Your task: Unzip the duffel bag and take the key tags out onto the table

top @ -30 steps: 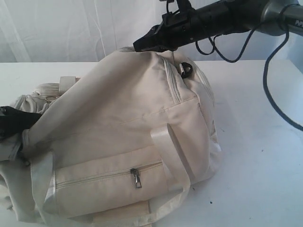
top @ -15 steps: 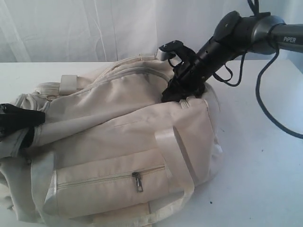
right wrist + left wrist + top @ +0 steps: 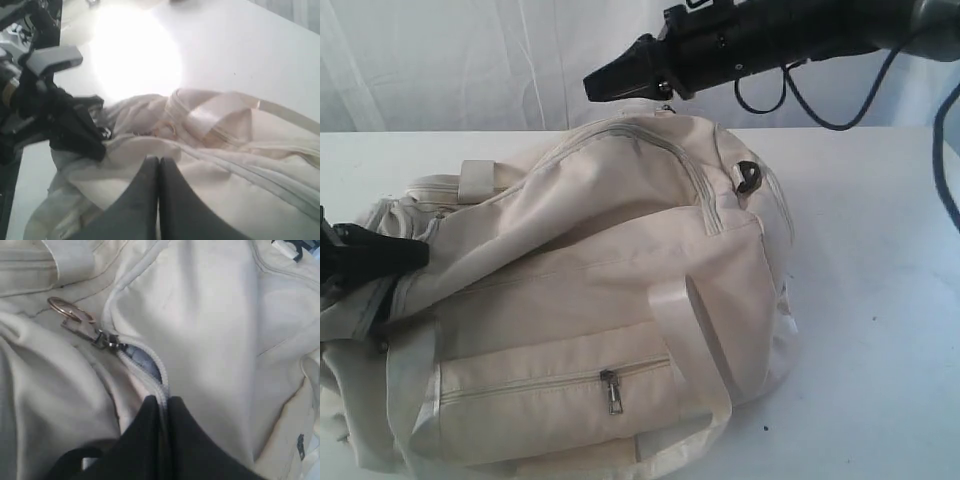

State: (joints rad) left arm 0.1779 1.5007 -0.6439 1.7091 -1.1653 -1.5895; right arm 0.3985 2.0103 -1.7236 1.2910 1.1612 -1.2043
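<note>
The cream-white duffel bag (image 3: 610, 250) lies slumped on the white table (image 3: 880, 300), its dark D-ring (image 3: 748, 178) at the far right end. My left gripper (image 3: 418, 256) is at the bag's left end, shut on the fabric edge beside the main zip (image 3: 164, 399). Just beyond it a short stretch of zip gapes onto grey lining (image 3: 145, 359), with the metal zip pull (image 3: 100, 336) and its ring past that. My right gripper (image 3: 592, 85) hangs above the bag's far top, shut and empty (image 3: 159, 160). The key tags are hidden.
A zipped front pocket with its own small pull (image 3: 612, 392) faces the near edge, crossed by a pale webbing strap (image 3: 690, 330). The right arm's cable (image 3: 820, 112) loops below it. A white curtain (image 3: 470, 60) backs the table. The left arm (image 3: 55, 117) shows in the right wrist view.
My right gripper dipped to the bag's far right end, then rose up and left, clear of it. The bag's top, held high a second ago, has sunk. The left gripper stayed put.
</note>
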